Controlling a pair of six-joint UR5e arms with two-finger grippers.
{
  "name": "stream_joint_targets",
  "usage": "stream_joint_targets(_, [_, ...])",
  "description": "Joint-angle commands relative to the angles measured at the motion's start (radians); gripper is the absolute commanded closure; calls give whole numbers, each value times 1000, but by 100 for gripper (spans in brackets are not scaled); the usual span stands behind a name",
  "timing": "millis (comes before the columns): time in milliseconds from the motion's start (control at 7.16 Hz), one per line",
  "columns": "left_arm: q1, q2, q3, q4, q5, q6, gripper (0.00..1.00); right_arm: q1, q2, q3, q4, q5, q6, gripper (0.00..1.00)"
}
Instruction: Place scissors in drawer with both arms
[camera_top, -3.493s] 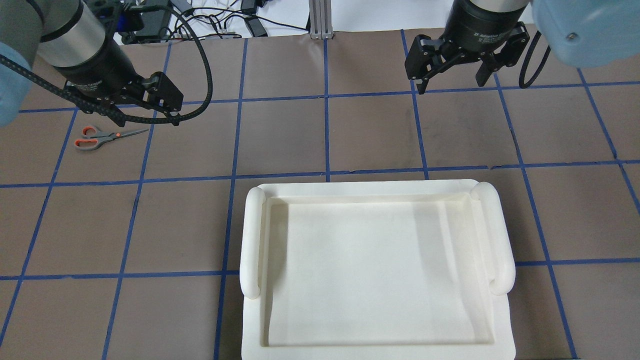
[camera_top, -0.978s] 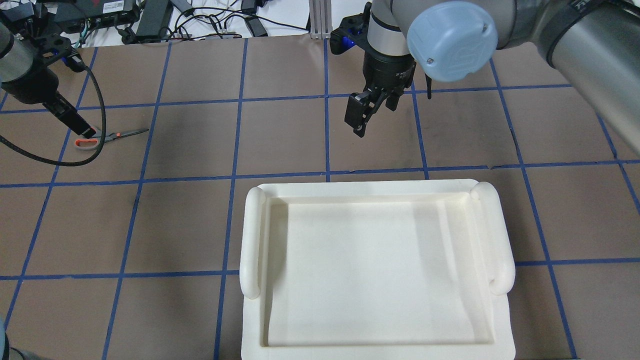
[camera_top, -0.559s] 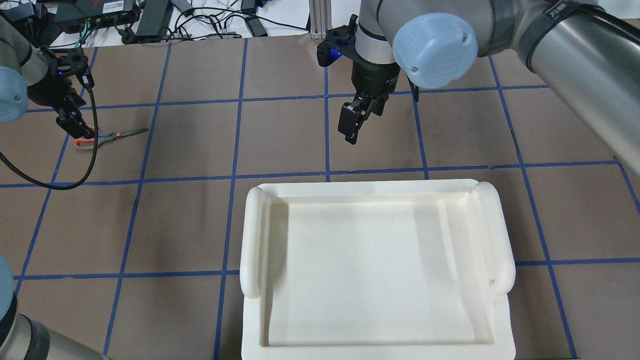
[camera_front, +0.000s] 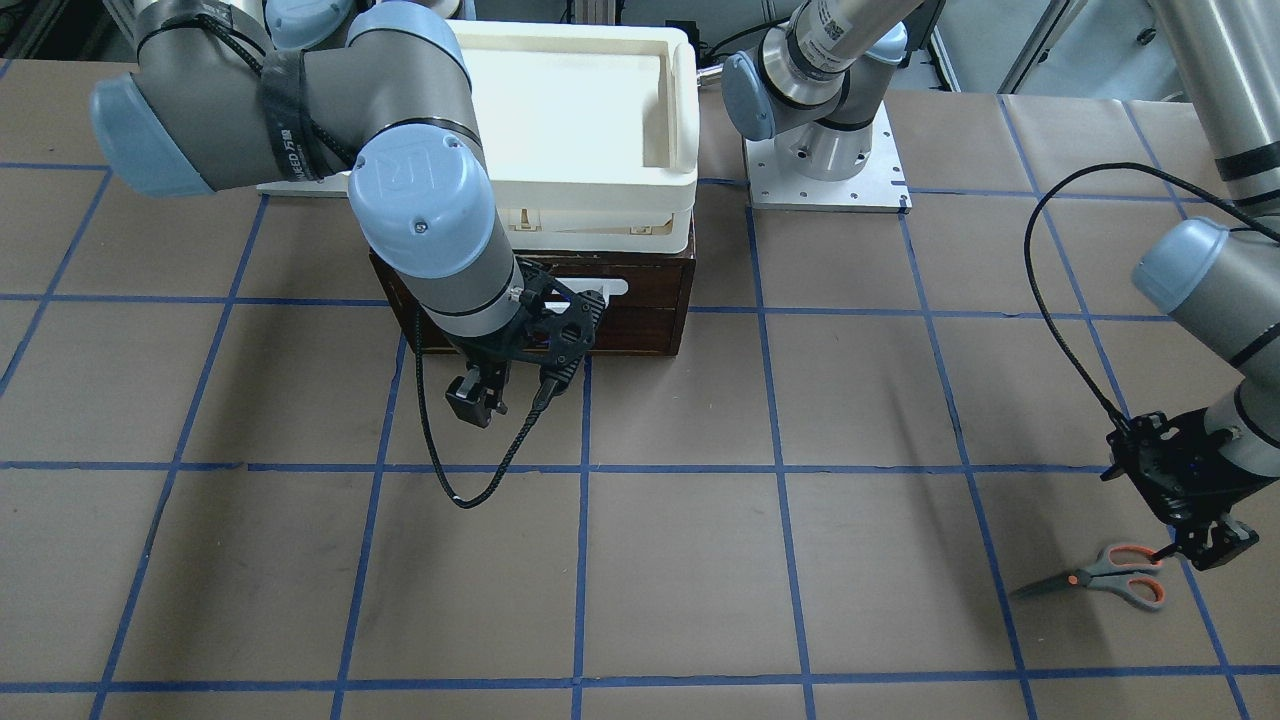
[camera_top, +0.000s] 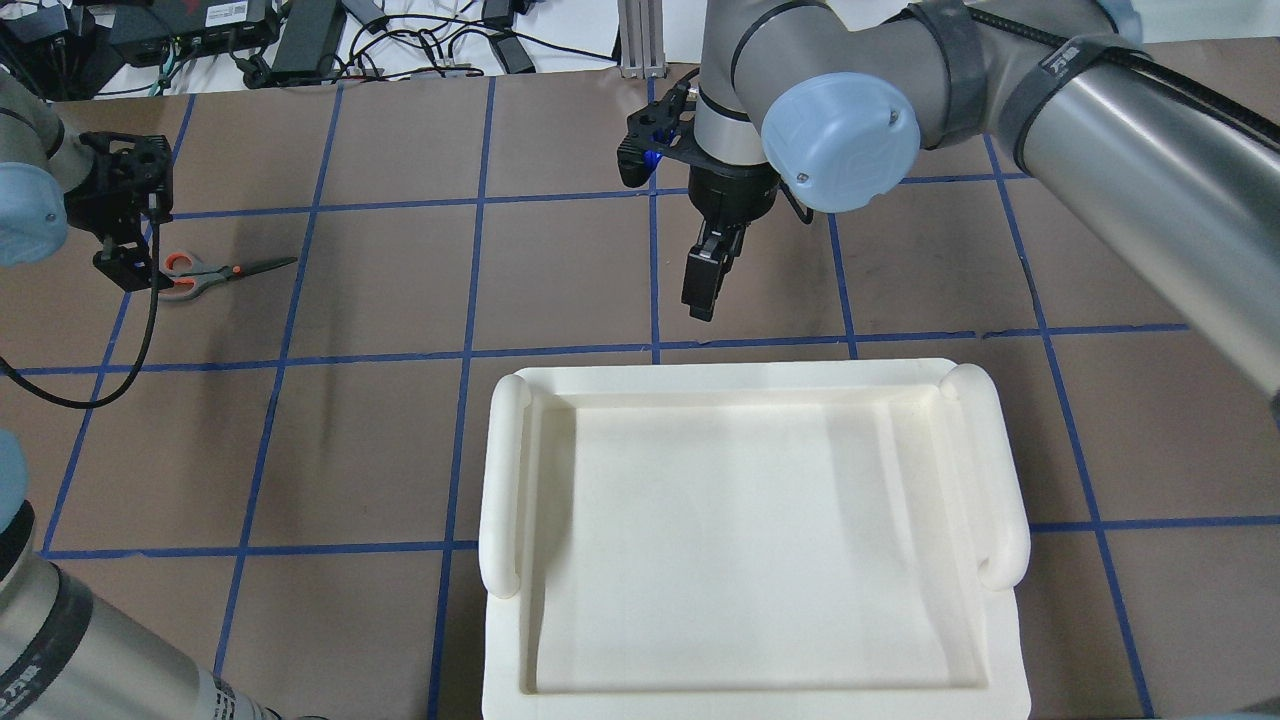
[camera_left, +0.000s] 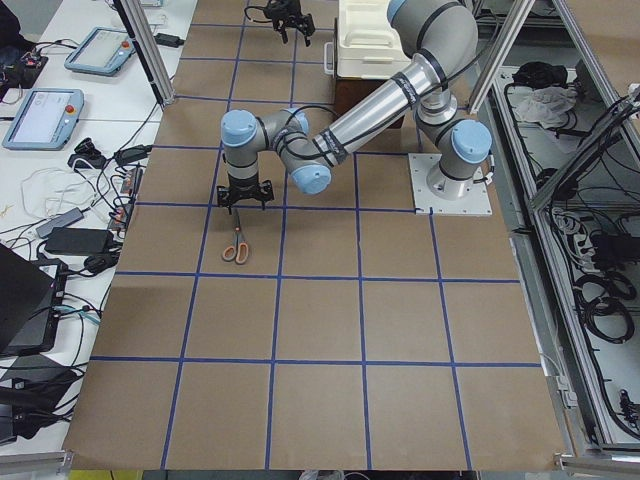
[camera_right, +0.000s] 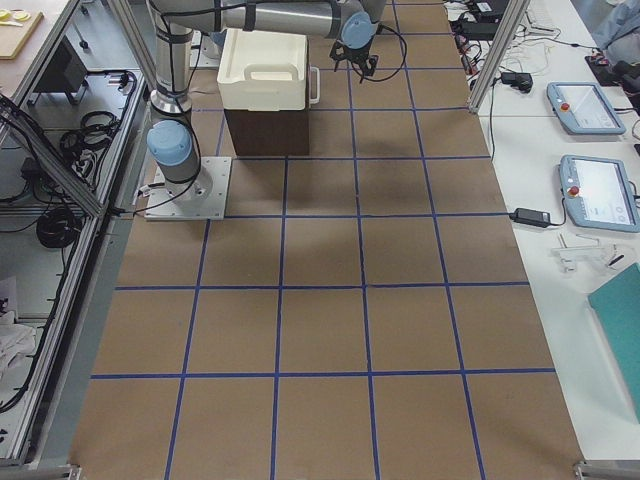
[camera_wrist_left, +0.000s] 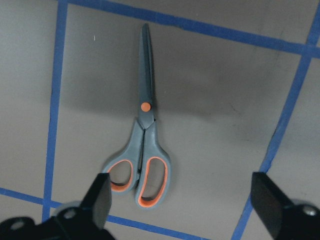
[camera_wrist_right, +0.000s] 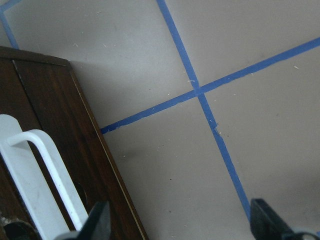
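The scissors (camera_top: 215, 272) lie flat and closed on the brown table at the far left, also in the front view (camera_front: 1100, 578) and the left wrist view (camera_wrist_left: 145, 145). My left gripper (camera_top: 125, 268) hovers just above their orange-lined handles, open, with one finger (camera_wrist_left: 97, 200) on either side of the handle end and nothing held. The drawer (camera_front: 640, 300) is the dark brown box under the cream tray, shut, its white bar handle (camera_wrist_right: 50, 175) facing out. My right gripper (camera_front: 512, 390) is open and empty, low in front of the drawer's face, near the handle.
A cream plastic tray (camera_top: 505, 470) sits on top of the drawer box and fills the lower middle of the overhead view. Blue tape lines grid the table. Cables and power bricks (camera_top: 300, 40) lie past the table's far edge.
My left gripper has turned and come down over the scissors' handles. My right arm has swung from the far right to the middle and lowered towards the drawer front.
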Motion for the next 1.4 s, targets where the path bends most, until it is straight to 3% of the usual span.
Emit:
stream_joint_targets(0, [5,-76,62,2,2,76,0,27,17,10,26,6,-101,0])
stream_joint_targets(699, [5,-185,110,2,-53,80,2,67,9,57,83,-8,-367,0])
stream_joint_targets(1257, [3,-207,110,4,-61,87,8,67,9,93,89,-9,-366,0])
